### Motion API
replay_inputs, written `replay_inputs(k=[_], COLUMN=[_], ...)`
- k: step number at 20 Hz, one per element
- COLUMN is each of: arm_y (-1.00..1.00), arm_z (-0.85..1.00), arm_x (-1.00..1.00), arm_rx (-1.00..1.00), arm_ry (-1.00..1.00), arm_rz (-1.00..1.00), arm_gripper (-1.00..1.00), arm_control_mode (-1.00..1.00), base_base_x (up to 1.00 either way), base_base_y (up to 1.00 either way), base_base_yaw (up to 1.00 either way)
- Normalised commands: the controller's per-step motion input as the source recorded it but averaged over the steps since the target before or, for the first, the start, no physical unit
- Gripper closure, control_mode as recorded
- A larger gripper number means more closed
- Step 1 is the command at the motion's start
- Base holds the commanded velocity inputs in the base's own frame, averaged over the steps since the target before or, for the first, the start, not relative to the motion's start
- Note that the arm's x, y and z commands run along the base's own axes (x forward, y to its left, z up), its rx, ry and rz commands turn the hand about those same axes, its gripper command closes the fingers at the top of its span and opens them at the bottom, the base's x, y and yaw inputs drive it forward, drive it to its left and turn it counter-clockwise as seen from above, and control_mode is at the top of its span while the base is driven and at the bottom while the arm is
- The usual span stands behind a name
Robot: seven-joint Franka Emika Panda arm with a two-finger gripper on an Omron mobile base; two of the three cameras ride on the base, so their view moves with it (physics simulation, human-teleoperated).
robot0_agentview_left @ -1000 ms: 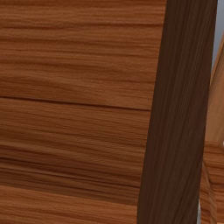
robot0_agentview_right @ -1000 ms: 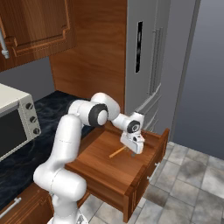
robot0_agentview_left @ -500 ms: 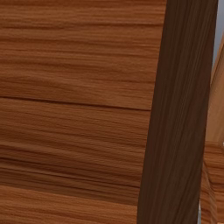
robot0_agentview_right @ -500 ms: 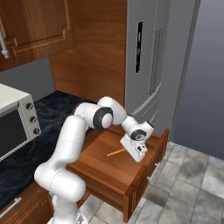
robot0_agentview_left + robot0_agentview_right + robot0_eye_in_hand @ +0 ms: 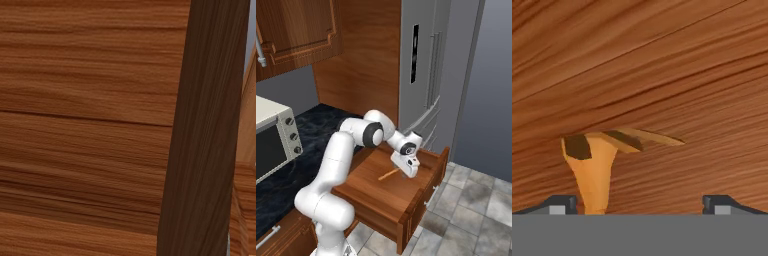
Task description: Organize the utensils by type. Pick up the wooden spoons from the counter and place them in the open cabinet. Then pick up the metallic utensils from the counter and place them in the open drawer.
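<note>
A wooden spoon [image 5: 388, 174] lies on the floor of the open drawer [image 5: 423, 200], seen in the right base view. My gripper [image 5: 410, 171] hangs low inside the drawer, at the spoon's right end. In the hand view the spoon [image 5: 594, 170] lies on the drawer's wooden floor, bowl end up in the picture. Its handle runs down beside the left fingertip [image 5: 562, 204]. The gripper [image 5: 639, 206] is open, its fingertips far apart and not touching the spoon. No metallic utensils are in sight.
A steel fridge [image 5: 426, 75] stands behind the drawer. A toaster oven [image 5: 271, 145] sits on the dark counter [image 5: 316, 125] at the left, under a shut wall cabinet [image 5: 301, 30]. A wooden panel [image 5: 90, 125] stands close before the left base camera.
The hand has sunk lower into the drawer and shifted slightly away from its front, beside the spoon. The spoon has shifted slightly to the left, and the jaws stay open.
</note>
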Motion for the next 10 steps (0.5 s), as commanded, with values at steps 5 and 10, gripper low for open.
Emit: replay_inputs(k=[5,10], arm_y=[-0.01,0.01], arm_z=[-0.31,-0.47], arm_x=[-0.04,-0.10], arm_rx=[0.02,0.06], arm_ry=[-0.02,-0.19], arm_rz=[0.03,0.06], arm_gripper=[-1.00,-1.00], arm_control_mode=[-1.00,-1.00], base_base_x=[0.00,0.00], base_base_y=[0.00,0.00], base_base_yaw=[0.00,0.00])
